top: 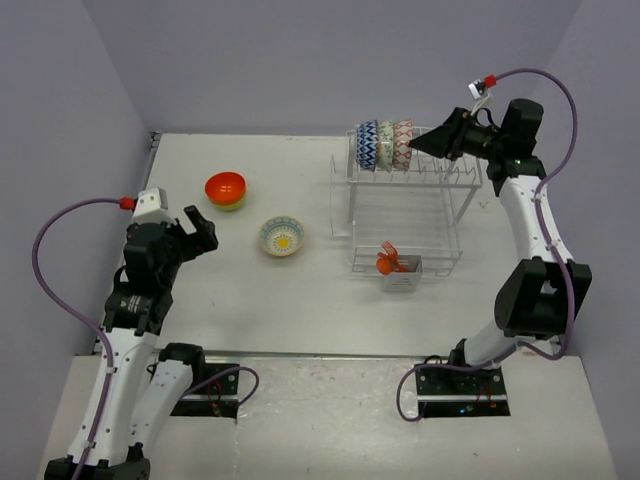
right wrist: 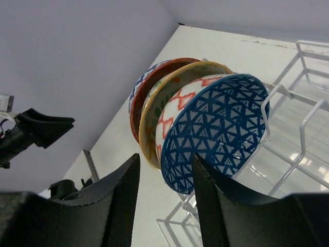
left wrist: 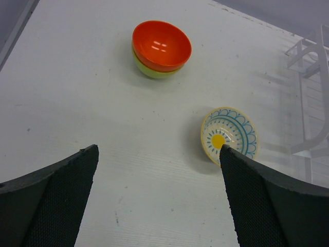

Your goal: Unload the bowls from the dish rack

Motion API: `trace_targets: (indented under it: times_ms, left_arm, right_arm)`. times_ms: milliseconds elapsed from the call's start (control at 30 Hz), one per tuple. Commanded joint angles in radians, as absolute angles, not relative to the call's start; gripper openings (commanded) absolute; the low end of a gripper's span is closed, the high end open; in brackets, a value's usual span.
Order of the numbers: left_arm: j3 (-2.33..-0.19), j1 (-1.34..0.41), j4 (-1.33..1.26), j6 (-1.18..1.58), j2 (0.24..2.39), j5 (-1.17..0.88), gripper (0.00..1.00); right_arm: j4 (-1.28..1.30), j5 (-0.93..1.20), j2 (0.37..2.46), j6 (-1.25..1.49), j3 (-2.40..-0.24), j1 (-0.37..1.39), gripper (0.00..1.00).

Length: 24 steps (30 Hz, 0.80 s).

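Observation:
Three bowls stand on edge in the top row of the white dish rack: blue-white zigzag, green-white and red-pink patterned. My right gripper is at the red-pink bowl, whose inside is blue triangles. Its jaws are half-closed astride that bowl's lower rim, with a gap still showing at the left finger. On the table, an orange bowl sits nested in a lime-green one, and a pale yellow bowl lies nearer. My left gripper hovers open over bare table, holding nothing.
A small white caddy with orange utensils hangs at the rack's near side. The rack's lower tier holds nothing I can see. Purple walls close the table's back and sides. The rack's wire edge shows at the right of the left wrist view.

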<state>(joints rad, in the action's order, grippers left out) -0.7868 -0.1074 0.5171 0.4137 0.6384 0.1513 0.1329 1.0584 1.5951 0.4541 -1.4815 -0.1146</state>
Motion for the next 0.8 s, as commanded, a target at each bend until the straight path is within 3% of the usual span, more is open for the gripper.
trace_targets:
  times_ms: [0,267,533,767]
  left_arm:
    - [-0.781,-0.112,0.474,0.385,0.638,0.13,1.0]
    - [-0.781,-0.112,0.471,0.383,0.646,0.123,1.0]
    - [-0.781,-0.112,0.471,0.379,0.657,0.112,1.0]
    - [-0.778,-0.112,0.468,0.379,0.647,0.11,1.0]
  right_arm:
    - [0.011,1.154,1.637,0.526,-1.496,-0.117,0.45]
    - [-0.006,1.207,1.709,0.528,-1.52,-0.095,0.42]
    - [-0.253,1.287,1.743,0.696,-1.473,-0.081,0.33]
    - [-0.333,1.296,1.753,0.758,-1.445,-0.081,0.05]
